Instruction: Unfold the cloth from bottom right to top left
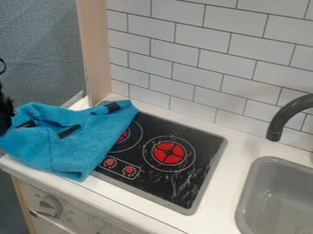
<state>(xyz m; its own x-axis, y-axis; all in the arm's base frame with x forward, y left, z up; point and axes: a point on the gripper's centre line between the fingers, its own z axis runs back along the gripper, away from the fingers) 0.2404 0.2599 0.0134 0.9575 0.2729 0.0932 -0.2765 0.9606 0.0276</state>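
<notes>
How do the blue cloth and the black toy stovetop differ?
The fuzzy blue cloth is rumpled and bunched, while the rectangular black stovetop is flat. The cloth is bright blue with dark strips; the stovetop is black with red burner centres and a grey rim. The cloth lies over part of the stovetop, which sits beneath it. Both are on the white counter.

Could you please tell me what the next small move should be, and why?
I would probably ease the gripper slightly toward the upper left, provided it has hold of the cloth, which I cannot tell. It sits right at the cloth's left side, and the cloth lies rumpled, partly over the left burner, so a gentle pull might open the folds.
</notes>
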